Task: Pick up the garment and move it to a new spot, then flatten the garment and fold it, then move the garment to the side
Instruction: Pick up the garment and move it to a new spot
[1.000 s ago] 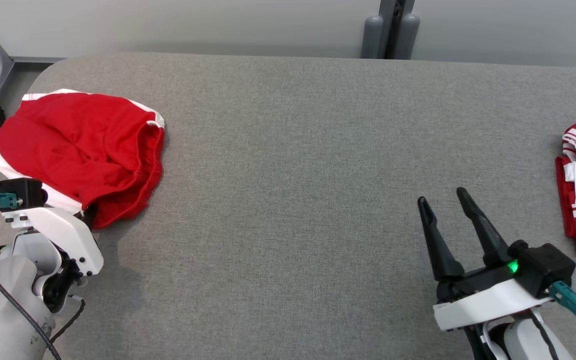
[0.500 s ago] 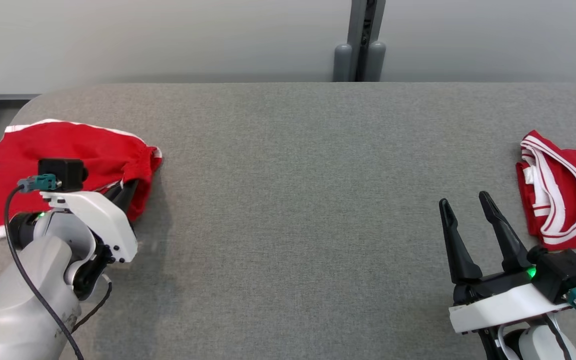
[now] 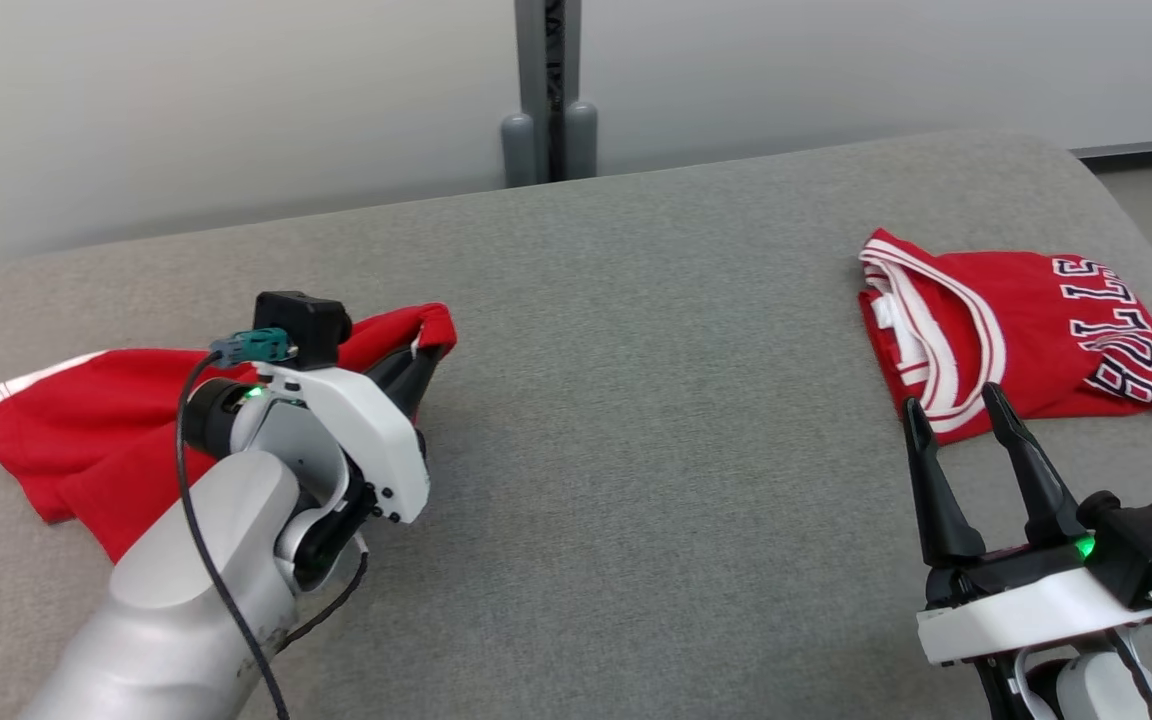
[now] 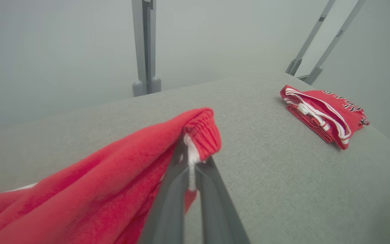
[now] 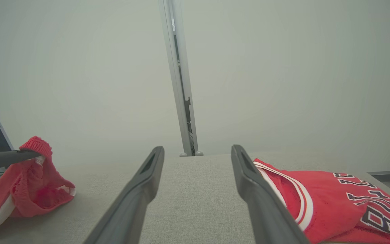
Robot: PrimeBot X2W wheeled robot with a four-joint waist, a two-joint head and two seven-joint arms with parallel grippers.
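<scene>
Two red garments lie on the grey table (image 3: 656, 400): one pair of shorts (image 3: 66, 440) left of the grey post (image 3: 548, 100), one folded jersey (image 3: 1036, 320) right of it. Pick-up looks underway: left gripper (image 4: 193, 159) pinched tight on the shorts' waistband, right gripper (image 3: 951, 400) spread wide, empty. Flattening, folding and setting aside all remain.

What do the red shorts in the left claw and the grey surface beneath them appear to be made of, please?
Red shorts: seemingly a soft knit cloth, matte and slightly fuzzy; it drapes limply, and the waistband is gathered like elastic.
Grey surface: probably woven upholstery fabric, matte; a fine flecked weave shows.
</scene>
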